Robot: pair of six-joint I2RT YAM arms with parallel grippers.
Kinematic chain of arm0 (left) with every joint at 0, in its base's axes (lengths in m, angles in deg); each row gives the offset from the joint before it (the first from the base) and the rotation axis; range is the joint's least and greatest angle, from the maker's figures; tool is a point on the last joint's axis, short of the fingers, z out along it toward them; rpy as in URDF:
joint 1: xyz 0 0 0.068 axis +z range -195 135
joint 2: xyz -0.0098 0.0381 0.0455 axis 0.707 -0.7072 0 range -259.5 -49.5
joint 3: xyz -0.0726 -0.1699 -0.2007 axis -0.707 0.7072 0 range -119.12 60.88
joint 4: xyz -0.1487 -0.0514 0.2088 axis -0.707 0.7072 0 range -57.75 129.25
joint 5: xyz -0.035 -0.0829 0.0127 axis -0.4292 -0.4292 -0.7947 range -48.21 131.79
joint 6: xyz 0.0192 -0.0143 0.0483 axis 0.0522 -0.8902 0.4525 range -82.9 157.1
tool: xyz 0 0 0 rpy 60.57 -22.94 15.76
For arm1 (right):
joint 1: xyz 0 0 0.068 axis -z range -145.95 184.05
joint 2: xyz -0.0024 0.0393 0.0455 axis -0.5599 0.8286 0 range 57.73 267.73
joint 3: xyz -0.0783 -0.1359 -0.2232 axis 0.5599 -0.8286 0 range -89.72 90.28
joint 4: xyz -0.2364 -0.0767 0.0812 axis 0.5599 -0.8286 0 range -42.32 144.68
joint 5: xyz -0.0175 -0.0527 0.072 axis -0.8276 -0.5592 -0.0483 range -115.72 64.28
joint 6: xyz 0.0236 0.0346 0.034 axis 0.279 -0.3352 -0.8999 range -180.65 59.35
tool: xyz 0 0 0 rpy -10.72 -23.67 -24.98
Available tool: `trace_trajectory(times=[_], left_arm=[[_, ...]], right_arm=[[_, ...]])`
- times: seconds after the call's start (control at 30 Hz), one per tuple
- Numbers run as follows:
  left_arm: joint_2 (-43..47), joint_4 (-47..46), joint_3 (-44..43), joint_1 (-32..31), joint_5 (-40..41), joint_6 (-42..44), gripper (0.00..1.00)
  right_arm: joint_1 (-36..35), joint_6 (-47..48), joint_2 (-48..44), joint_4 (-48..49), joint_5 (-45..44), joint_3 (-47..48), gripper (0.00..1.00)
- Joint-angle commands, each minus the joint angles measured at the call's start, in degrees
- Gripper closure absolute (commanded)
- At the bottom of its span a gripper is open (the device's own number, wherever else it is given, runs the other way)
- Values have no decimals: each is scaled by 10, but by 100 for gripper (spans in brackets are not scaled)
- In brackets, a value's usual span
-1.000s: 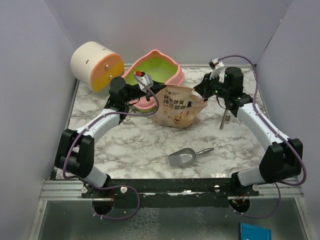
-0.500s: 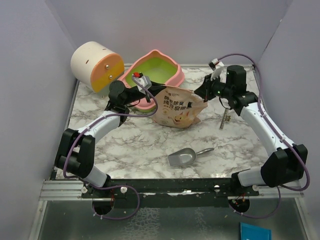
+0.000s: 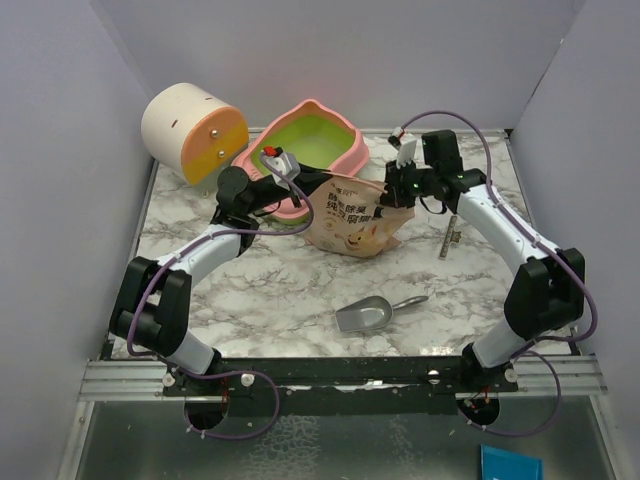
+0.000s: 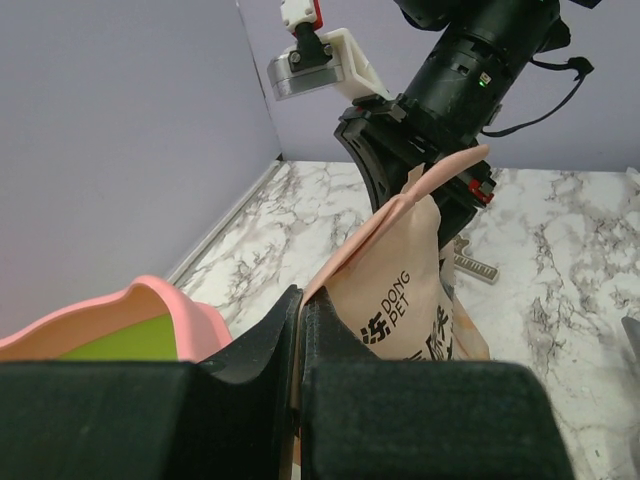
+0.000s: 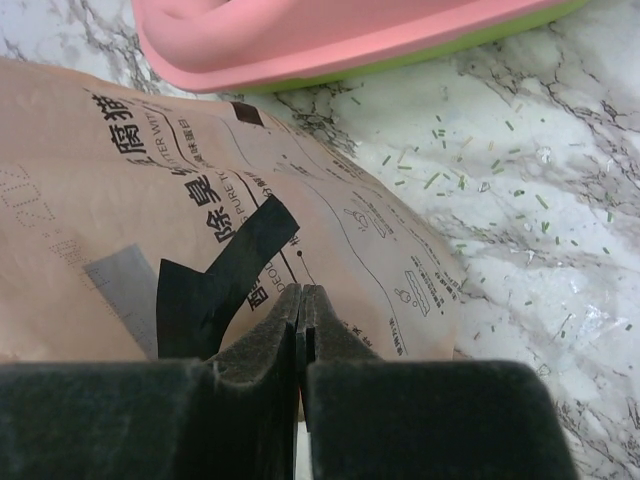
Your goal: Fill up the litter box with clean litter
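Note:
The pink litter box (image 3: pixel 310 140) with its lime-green inside stands at the back, and no granules show in it. The tan cartoon-cat bag (image 3: pixel 352 215) stands in front of it. My left gripper (image 3: pixel 312 186) is shut on the bag's upper left edge, with the bag (image 4: pixel 420 290) pinched between the fingers and the box rim (image 4: pixel 160 310) just to the left. My right gripper (image 3: pixel 393 190) is shut on the bag's upper right corner, the bag (image 5: pixel 150 200) filling its view below the box (image 5: pixel 330 30). The clean litter is hidden apart from stray greenish bits (image 5: pixel 450 175) on the marble.
A cream-and-orange cylinder (image 3: pixel 195 130) lies at the back left beside the box. A grey metal scoop (image 3: pixel 375 313) lies on the marble table near the front. A small metal bar (image 3: pixel 450 238) lies right of the bag. Grey walls close in the left, back and right.
My right arm has swung left and its gripper now sits at the bag's upper right corner, which has shifted a little left. The left arm has barely moved.

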Motion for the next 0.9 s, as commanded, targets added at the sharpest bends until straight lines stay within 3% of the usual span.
trace_trajectory(times=[0.0, 0.23, 0.43, 0.87], left_arm=[[21, -123, -21, 2, 21, -11, 100], [16, -123, -19, 2, 21, -11, 100], [17, -124, -17, 2, 20, -11, 100], [17, -134, -13, 2, 15, -20, 100]], right_arm=[[-9, 16, -19, -42, -33, 20, 99], [-11, 1, -84, -48, -111, 16, 99], [-12, 7, -127, -45, -45, -13, 99], [-12, 11, -71, -16, -1, -36, 99]])
